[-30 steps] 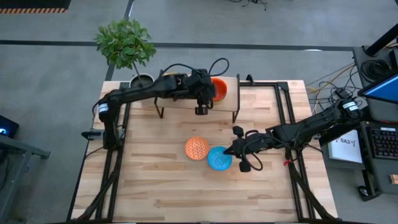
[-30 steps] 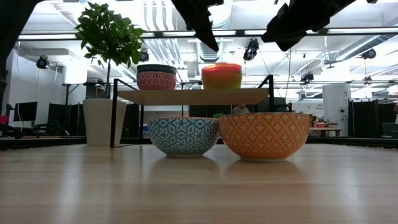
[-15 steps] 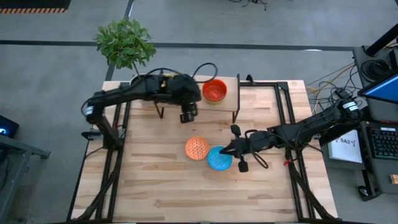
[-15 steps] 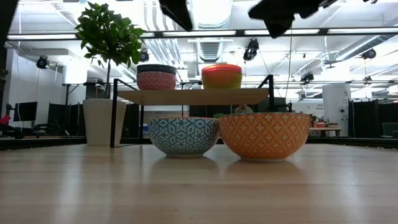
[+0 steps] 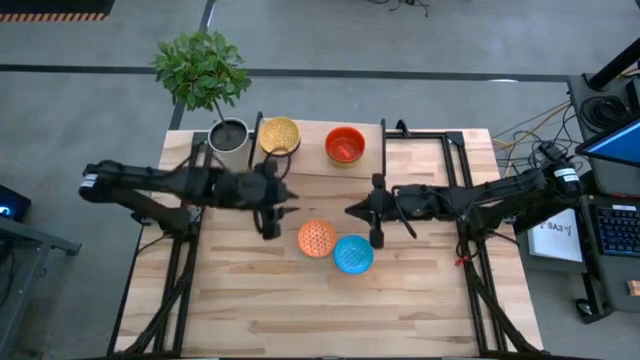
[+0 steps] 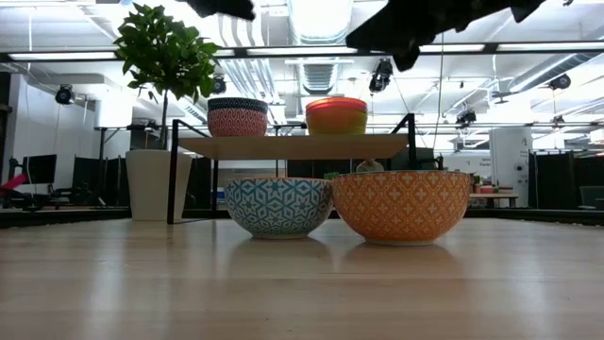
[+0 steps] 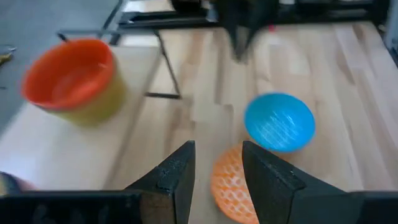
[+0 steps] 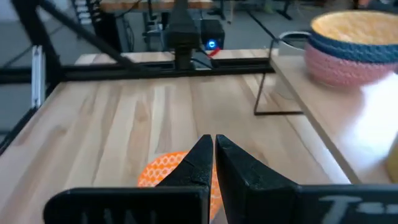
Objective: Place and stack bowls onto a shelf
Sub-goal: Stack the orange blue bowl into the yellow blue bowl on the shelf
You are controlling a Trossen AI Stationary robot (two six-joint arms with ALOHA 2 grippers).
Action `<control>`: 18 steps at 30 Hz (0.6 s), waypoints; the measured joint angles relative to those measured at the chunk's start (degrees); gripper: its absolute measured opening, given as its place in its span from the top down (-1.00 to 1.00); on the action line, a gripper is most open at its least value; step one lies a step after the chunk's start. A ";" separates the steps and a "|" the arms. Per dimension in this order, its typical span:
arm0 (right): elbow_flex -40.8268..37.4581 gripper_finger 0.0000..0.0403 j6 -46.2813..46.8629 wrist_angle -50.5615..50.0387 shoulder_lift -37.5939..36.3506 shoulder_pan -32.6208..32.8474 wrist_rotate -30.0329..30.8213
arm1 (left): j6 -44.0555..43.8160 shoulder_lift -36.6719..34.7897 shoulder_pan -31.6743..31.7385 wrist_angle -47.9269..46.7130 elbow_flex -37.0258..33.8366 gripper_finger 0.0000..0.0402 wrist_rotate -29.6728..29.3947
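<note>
The shelf (image 5: 310,160) stands at the table's far side. It bears two stacks: one topped by a yellow speckled bowl (image 5: 279,135), one topped by a red-orange bowl (image 5: 345,145). The orange patterned bowl (image 5: 317,238) and the blue-white patterned bowl (image 5: 353,254) rest on their bases on the table, side by side. My left gripper (image 5: 288,203) hovers open above the table, just left of and beyond the orange patterned bowl (image 7: 233,186), with nothing between its fingers (image 7: 177,180). My right gripper (image 5: 350,211) hangs shut in the air beyond the blue-white bowl, facing the left one.
A grey plant pot (image 5: 228,133) with a leafy plant (image 5: 202,68) stands at the shelf's left end. Bare tabletop (image 5: 250,300) lies toward the near edge. Black frame rails (image 5: 460,180) run along both sides of the table.
My left gripper has drawn back from the red-orange stack on the shelf, toward the table's left and near edges, rolling as it went. It now hangs over the table beside the orange patterned bowl. My right gripper has swung from beside the blue-white bowl toward the far edge.
</note>
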 joint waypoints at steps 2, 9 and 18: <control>0.00 0.96 3.44 -0.01 0.00 -0.74 -0.07 | -0.57 -1.89 -1.89 3.31 -5.38 0.42 0.00; 0.00 0.96 9.30 0.00 0.00 0.65 -0.66 | -5.46 -3.17 -5.23 13.92 -20.57 0.42 0.02; 0.00 0.96 10.12 -0.48 0.00 2.35 -0.50 | -0.87 4.29 -5.63 33.71 -29.19 0.42 6.45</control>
